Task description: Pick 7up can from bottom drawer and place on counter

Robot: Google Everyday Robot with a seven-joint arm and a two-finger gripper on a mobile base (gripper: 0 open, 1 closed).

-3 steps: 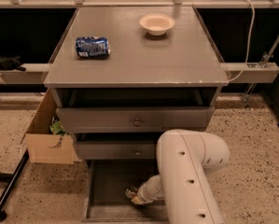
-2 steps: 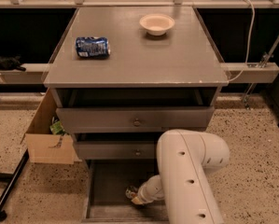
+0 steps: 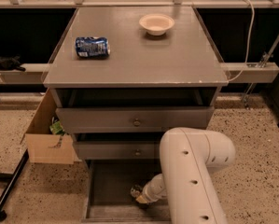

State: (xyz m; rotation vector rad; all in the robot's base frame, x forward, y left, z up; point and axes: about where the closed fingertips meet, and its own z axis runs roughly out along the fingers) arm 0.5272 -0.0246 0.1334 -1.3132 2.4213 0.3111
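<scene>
Camera view is showing the gripper [image 3: 141, 199] hanging low inside the open drawer [image 3: 108, 185], because the 7up can [image 3: 136, 190] is lying there; whether it is holding the can cannot be told.

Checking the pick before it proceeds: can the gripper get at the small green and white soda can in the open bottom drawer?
Probably yes. The gripper is down inside the wide grey wooden drawer, right at the small soda can, with nothing between them.
</scene>
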